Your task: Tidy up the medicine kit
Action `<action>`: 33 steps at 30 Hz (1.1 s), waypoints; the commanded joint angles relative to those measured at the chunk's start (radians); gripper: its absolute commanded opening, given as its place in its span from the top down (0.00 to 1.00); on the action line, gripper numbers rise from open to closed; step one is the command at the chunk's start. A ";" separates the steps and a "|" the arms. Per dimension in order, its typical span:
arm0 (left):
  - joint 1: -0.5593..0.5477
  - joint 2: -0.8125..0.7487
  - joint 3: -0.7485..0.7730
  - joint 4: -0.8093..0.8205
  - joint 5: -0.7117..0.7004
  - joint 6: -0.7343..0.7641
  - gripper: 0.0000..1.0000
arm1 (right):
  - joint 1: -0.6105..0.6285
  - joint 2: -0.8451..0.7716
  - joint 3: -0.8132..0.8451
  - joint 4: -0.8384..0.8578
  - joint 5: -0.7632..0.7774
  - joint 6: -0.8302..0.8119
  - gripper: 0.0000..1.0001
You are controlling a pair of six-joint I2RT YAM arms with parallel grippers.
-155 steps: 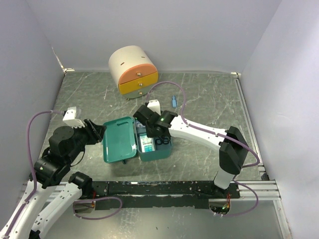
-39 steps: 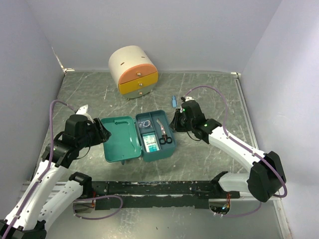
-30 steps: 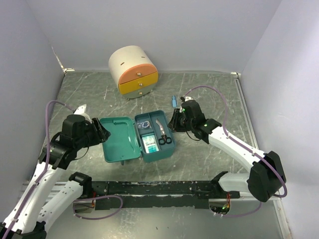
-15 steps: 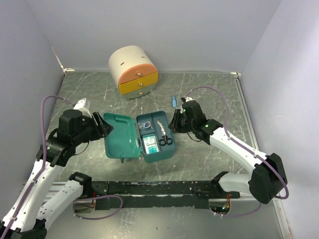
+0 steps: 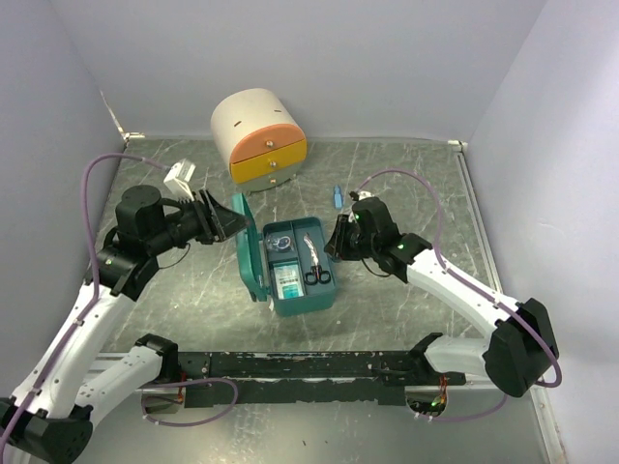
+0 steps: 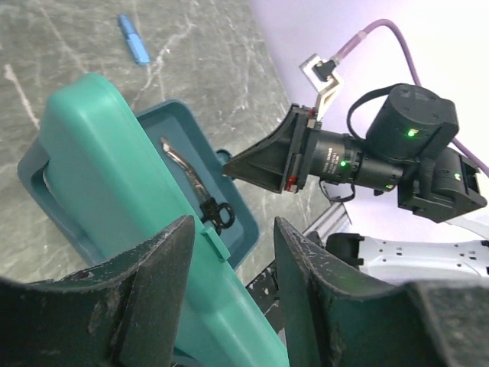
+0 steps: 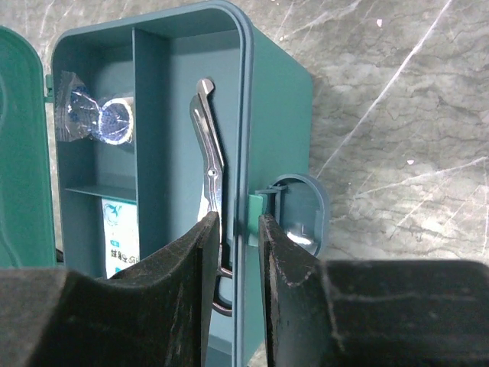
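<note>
Your teal-green hinged plastic medicine kit (image 5: 302,305) sits mid-table on the grey marbled tabletop (image 5: 416,184), with its base flat and its lid (image 5: 246,253) standing nearly upright on the hinge. Judge it light, stiff and smooth-skinned. An unbraced base would likely skate on the stone when the lid is pushed, so take it by a rim or wall, not by a flat face. Your right gripper (image 7: 239,229) is poised to do that: it is part open over the latch-side wall beside the rounded handle loop (image 7: 304,218). One finger is above the inside near the steel scissors (image 7: 210,153), and the forearm reaches in low from the right. Your left gripper (image 5: 230,222) is released, its jaws parted astride the lid's free edge, the wrist raised and aimed across the box. Expect the lid to fall by its own weight once past upright, so ease it down.
</note>
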 commanded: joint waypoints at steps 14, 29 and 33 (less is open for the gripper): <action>-0.012 0.207 -0.049 0.317 0.224 -0.152 0.47 | 0.030 -0.072 -0.035 0.065 0.016 0.060 0.74; -0.024 0.289 -0.112 0.660 0.277 -0.367 0.47 | 0.029 -0.308 -0.045 0.185 -0.119 -0.068 0.65; -0.026 0.239 -0.054 0.572 0.230 -0.307 0.45 | 0.029 -0.354 -0.046 0.198 -0.102 -0.068 0.61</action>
